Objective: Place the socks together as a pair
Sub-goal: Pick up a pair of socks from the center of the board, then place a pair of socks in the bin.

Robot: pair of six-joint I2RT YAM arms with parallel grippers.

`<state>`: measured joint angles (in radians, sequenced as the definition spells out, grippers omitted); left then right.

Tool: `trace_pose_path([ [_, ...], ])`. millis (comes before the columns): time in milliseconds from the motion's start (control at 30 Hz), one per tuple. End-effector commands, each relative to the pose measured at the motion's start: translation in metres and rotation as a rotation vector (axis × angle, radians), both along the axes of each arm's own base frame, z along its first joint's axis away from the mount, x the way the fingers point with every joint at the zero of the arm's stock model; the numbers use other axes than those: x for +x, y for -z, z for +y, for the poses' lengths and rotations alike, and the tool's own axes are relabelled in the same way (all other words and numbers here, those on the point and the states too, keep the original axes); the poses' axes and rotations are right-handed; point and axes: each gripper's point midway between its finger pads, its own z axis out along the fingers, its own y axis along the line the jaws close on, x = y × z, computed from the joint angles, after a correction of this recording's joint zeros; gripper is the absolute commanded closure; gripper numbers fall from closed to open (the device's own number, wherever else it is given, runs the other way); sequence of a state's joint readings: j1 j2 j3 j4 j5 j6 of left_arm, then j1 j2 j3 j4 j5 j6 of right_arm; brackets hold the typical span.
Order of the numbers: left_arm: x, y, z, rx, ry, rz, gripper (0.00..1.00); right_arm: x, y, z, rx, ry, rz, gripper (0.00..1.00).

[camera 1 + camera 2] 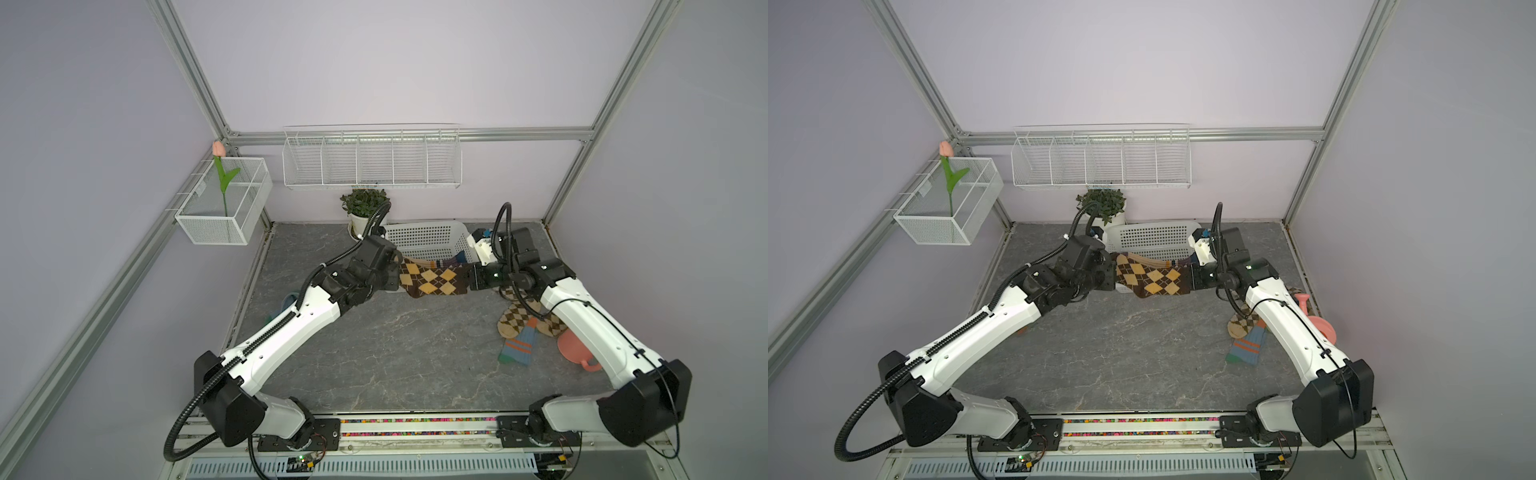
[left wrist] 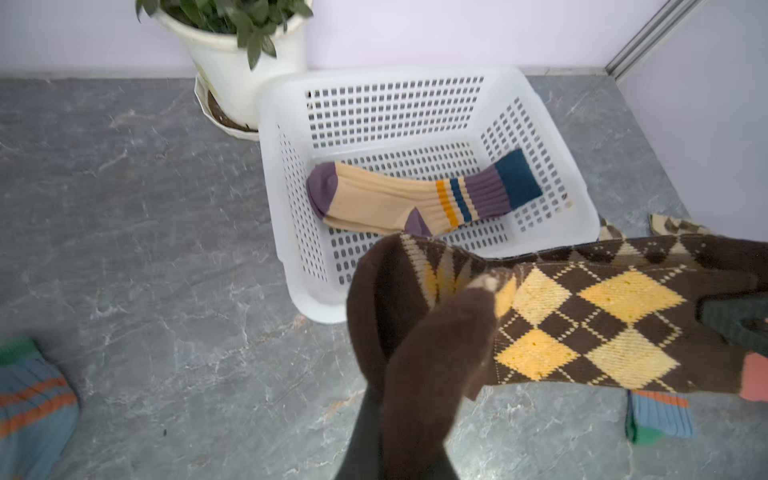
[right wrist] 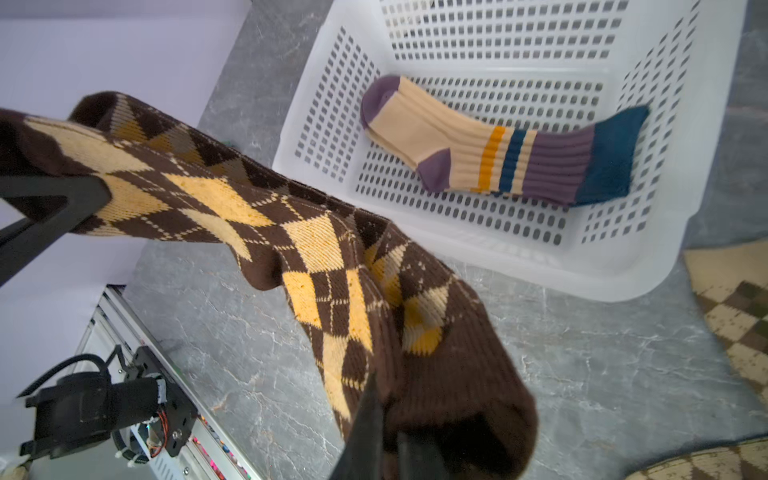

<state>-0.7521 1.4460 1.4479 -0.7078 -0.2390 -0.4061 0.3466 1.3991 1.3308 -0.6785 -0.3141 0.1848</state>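
Dark-brown argyle socks (image 1: pixel 432 281) hang stretched above the table (image 1: pixel 395 353), spanning between both end effectors. Left end effector (image 1: pixel 395 277) clamped tight on the toe end, socks at its 3 o'clock. Right end effector (image 1: pixel 472 283) clamped tight on the cuff end, socks at its 9 o'clock. White basket (image 1: pixel 419 237) at the socks' 12 o'clock holds a cream ribbed sock (image 2: pixel 395 195).

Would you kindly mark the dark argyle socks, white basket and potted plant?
dark argyle socks (image 1: pixel 432 280): in a top view, middle diamonds.
white basket (image 3: pixel 519 266): right wrist view, solid rim.
potted plant (image 2: pixel 241 70): left wrist view, white pot.
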Motion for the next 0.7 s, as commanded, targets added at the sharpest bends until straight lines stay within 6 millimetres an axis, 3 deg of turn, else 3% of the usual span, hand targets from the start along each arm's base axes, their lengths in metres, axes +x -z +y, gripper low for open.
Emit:
trace_pose_path([
  [0, 0.022, -0.012, 0.001, 0.044, 0.024, -0.009, 1.0, 0.017, -0.007, -0.003, 0.002, -0.034, 0.022, 0.93],
  [133, 0.054, -0.011, -0.01, 0.021, 0.043, 0.008, 1.0, 0.05, -0.015, 0.001, 0.019, -0.051, 0.021, 0.93],
  [233, 0.077, 0.001, -0.02, 0.019, 0.058, 0.036, 1.0, 0.076, -0.006, 0.004, 0.011, -0.053, 0.055, 0.93],
  [433, 0.108, 0.052, -0.028, 0.078, 0.056, 0.145, 1.0, 0.105, 0.032, 0.004, -0.023, -0.054, 0.127, 0.93],
  [667, 0.136, 0.098, -0.017, 0.155, -0.006, 0.205, 1.0, 0.129, 0.089, 0.001, -0.035, -0.035, 0.216, 0.93],
])
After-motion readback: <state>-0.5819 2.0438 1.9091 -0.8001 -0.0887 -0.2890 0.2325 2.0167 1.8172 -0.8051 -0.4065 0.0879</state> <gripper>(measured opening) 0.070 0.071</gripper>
